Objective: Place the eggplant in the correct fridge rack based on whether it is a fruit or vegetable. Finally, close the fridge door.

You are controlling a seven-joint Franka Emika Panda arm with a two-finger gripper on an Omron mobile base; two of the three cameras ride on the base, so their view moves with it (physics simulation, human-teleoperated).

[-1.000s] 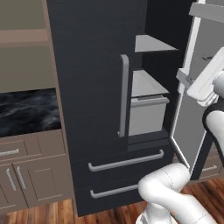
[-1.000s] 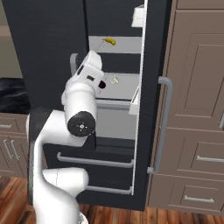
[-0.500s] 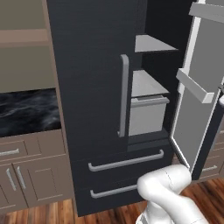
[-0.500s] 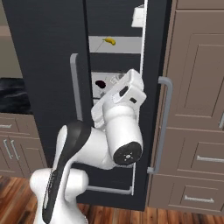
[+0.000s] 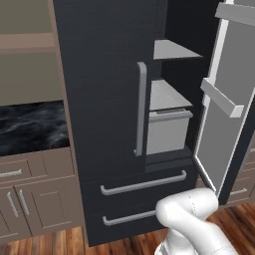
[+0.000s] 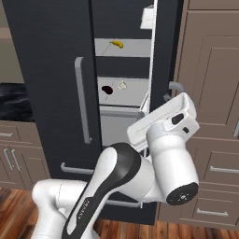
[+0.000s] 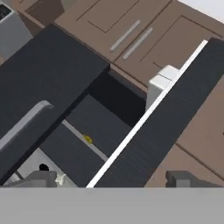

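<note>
Pincer (image 7: 113, 178) spread empty, tips cropped, eggplant (image 6: 107, 89) tiny on fridge rack (image 6: 133, 92)

Open tool (image 7: 113, 178) beside fridge door (image 7: 157, 135)

fridge door (image 5: 230, 99): matte black, smooth grey lining | fridge rack (image 5: 167, 94): smooth pale grey | eggplant (image 6: 107, 89): glossy

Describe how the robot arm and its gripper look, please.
The arm is glossy white with rounded links and black joint sections; a dark round cap closes one joint. The hand is a white box with small dark marks. The fingertips are small, dark grey and blocky.
</note>
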